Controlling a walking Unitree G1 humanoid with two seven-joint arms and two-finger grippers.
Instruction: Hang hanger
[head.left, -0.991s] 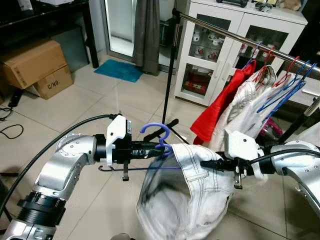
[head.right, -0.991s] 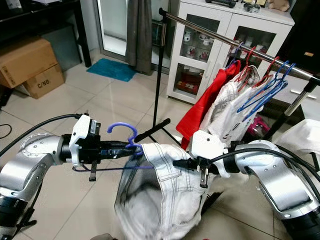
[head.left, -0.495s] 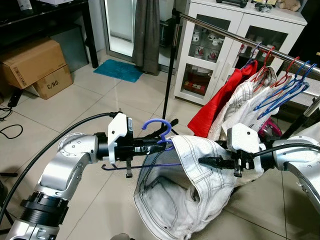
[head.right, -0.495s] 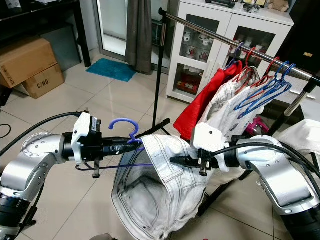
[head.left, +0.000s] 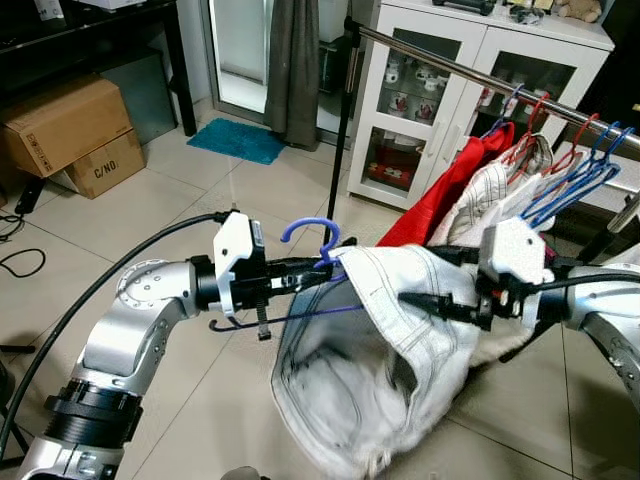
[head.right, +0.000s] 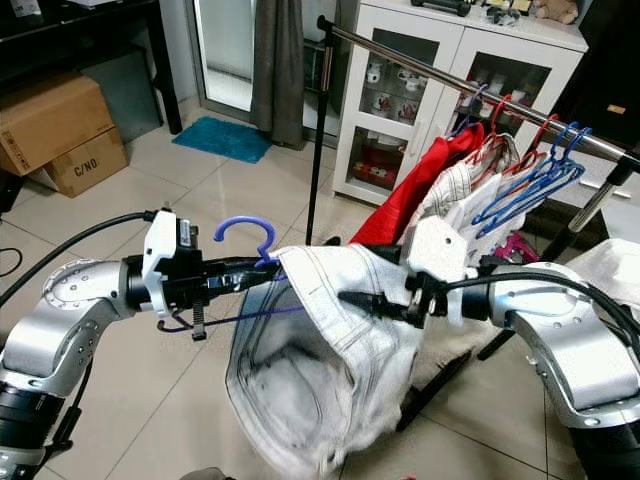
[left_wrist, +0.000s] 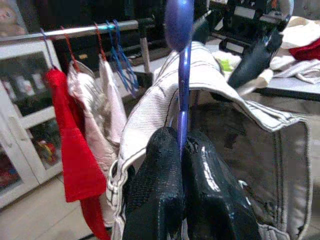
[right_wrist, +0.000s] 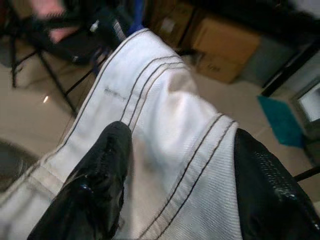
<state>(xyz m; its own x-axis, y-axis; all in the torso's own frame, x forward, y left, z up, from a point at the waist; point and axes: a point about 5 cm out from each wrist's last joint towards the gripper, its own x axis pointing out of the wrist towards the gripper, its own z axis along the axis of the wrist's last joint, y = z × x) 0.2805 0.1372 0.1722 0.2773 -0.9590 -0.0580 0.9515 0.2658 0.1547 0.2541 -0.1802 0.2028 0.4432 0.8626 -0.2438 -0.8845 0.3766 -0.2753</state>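
Our left gripper (head.left: 318, 272) pinched on the blue hanger (head.left: 305, 262), hook up, bar level before the rail (head.left: 470, 70), right gripper (head.left: 415, 299) spread around the white jeans (head.left: 400, 340)

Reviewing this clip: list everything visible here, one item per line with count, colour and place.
hanger: one, blue, held in the left gripper, hook up
jeans: one, white, draped on the hanger
rail: one, metal, behind, running to the right
hung clothes: red and white garments on the rail's right part
empty hangers: two, blue, on the rail
cabinet: one, white, glass doors, behind the rail
boxes: two, brown cardboard, far left
mat: one, teal, by the door
curtain: one, grey, at the door
left gripper: shut on the hanger
right gripper: open around the waistband
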